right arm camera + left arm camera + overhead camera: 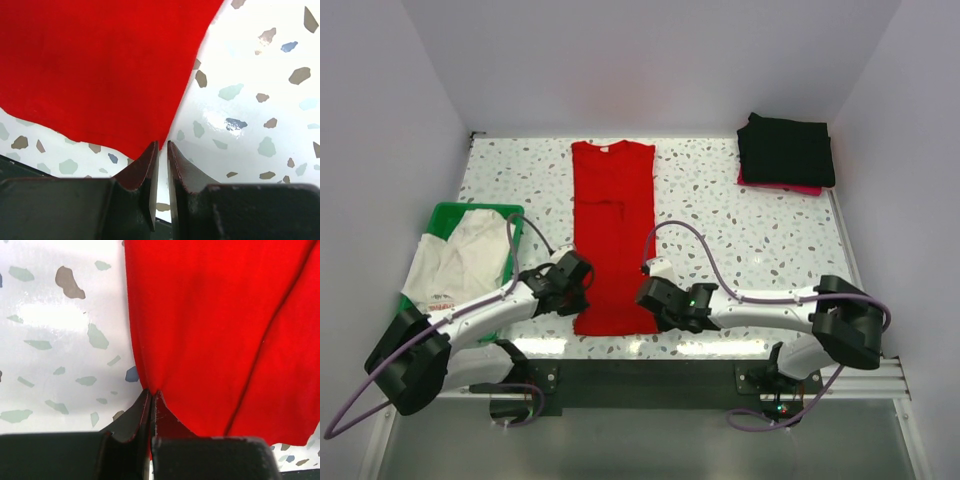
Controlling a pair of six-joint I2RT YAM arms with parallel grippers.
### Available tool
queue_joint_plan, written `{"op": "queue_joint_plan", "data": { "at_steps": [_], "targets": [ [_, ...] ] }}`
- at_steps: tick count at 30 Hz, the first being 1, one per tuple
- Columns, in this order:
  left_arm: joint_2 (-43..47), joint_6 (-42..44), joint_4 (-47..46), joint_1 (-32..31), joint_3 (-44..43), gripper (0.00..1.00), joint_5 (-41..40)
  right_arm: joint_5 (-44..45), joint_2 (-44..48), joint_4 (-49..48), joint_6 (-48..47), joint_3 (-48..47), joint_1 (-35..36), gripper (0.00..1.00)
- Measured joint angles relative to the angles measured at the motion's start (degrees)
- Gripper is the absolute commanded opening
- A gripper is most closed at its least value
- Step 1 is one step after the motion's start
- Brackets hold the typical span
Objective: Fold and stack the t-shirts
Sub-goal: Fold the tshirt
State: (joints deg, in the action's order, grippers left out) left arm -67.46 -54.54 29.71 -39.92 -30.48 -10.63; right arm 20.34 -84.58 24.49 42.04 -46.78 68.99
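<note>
Two robot arms at the near corners of a red t-shirt [612, 220], ready to fold it.
The shirt lies in a long strip down the middle of the table [740, 230]. Toward the table's near edge, the left gripper [151, 392] is clamped on one hem corner. The right gripper [162, 145] has its fingers almost together at the other; I cannot tell whether it holds cloth.

Tabletop [740, 240] lies open beside the red t-shirt [612, 230]; basket [445, 215] left, black t-shirts [786, 148] far right.
</note>
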Motion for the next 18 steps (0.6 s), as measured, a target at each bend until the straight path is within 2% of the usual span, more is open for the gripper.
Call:
{"op": "queue_joint_plan", "data": {
  "at_steps": [3, 5, 10, 18],
  "targets": [
    [0.9, -0.5, 0.9, 0.0, 0.0, 0.0, 0.2, 0.1, 1.1, 0.4, 0.5, 0.8, 0.0, 0.17],
    [1.3, -0.6, 1.2, 0.0, 0.0, 0.0, 0.4, 0.1, 1.3, 0.5, 0.7, 1.1, 0.0, 0.25],
    [1.4, -0.9, 1.1, 0.0, 0.1, 0.0, 1.5, -0.3, 1.4, 0.3, 0.6, 1.1, 0.0, 0.34],
    [1.4, -1.0, 1.0, 0.0, 0.4, 0.0, 2.1, -0.3, -2.8, -0.1, -0.3, -2.6, 1.0, 0.35]
  ]
}}
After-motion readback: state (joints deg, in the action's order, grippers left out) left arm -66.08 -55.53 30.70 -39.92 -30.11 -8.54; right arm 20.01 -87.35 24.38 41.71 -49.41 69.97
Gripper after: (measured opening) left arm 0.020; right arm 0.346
